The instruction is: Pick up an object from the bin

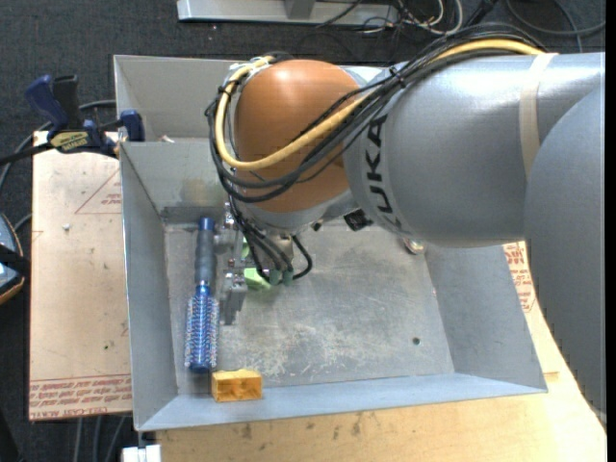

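**Gripper down between a brush and a green piece**

The gripper (234, 292) hangs low over the floor of the grey bin (144, 258), in its left half as the camera sees it. Whether it is open or closed cannot be told, nor whether it holds anything.

Just beside it, on the side toward the bin's middle, lies a small green piece (258, 278), partly hidden behind black cables (289, 258). On its other side a blue hairbrush (201, 320) lies lengthwise along the bin's left wall, bristle end toward the near wall. Nearer the camera than the gripper, a yellow block (236, 385) rests against the near wall.

The arm's orange cover (289, 133) hides the far part of the bin. The bin floor is scuffed grey metal, and dark carpet (58, 27) lies beyond the bin.
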